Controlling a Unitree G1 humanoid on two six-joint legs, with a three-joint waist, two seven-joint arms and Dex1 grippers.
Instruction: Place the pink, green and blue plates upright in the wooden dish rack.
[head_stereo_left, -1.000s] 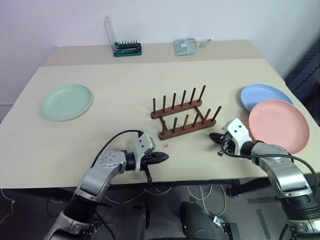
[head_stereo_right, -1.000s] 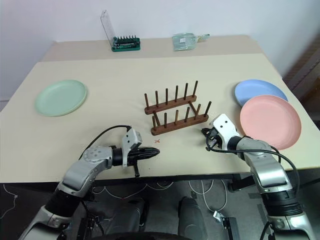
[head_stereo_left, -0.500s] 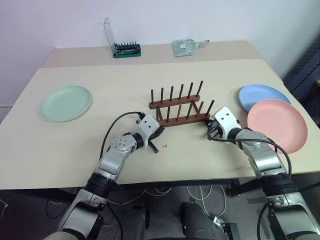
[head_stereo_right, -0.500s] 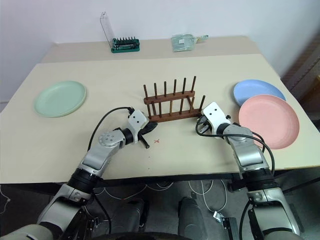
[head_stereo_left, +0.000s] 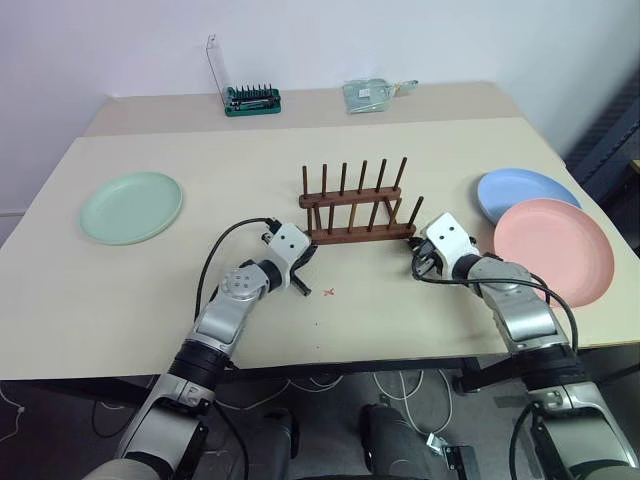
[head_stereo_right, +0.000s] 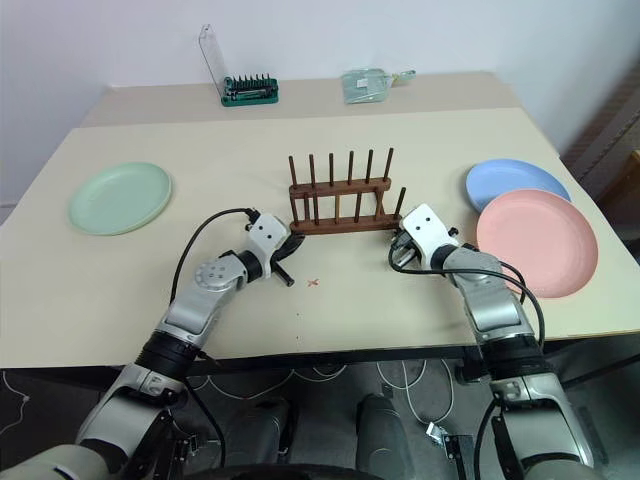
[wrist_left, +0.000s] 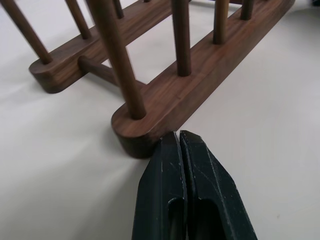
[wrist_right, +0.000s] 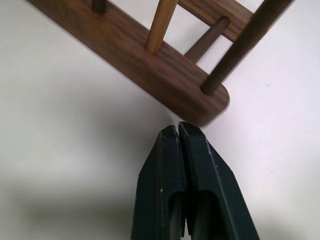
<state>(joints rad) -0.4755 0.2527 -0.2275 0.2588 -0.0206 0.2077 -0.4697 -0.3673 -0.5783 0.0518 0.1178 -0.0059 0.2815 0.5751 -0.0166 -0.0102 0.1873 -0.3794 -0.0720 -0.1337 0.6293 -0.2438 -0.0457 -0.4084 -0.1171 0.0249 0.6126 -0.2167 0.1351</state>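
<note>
A beige table (head_stereo_left: 200, 140) spans the frame centre; a plain white wall (head_stereo_left: 300, 40) fills the upper frame.

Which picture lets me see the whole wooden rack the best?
The left eye view: the whole rack shows there, both rails and all its pegs, between the two shut grippers. The right eye view shows much the same. The left wrist view has one end of it close up, the right wrist view the other end.
</note>
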